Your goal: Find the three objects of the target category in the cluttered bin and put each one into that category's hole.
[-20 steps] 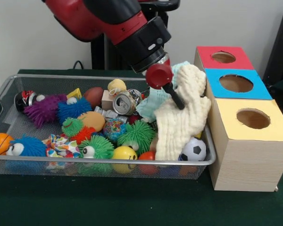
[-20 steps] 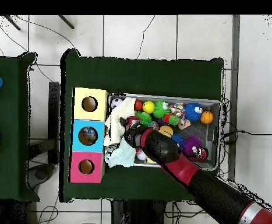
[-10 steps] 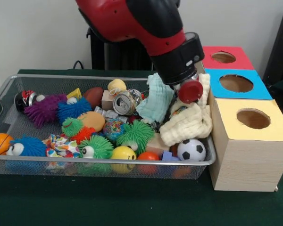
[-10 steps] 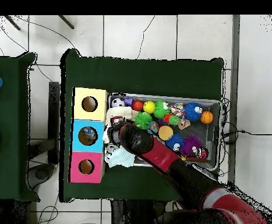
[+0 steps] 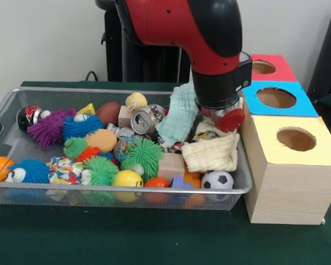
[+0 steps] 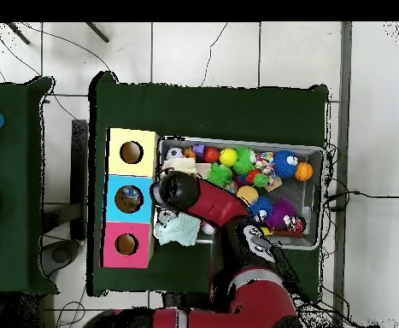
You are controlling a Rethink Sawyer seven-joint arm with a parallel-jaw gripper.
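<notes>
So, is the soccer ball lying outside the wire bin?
No, the soccer ball lies inside the wire bin, just below the cream cloth.

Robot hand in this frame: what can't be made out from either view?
- Hand: front view, only its red end shows under the black wrist; overhead view, the arm hides it. Open or shut: cannot tell.
- Cream knitted cloth: whether it is gripped, unclear.
- Wire mesh bin floor under the toys: hidden.

no text or labels can be read anywhere.
</notes>
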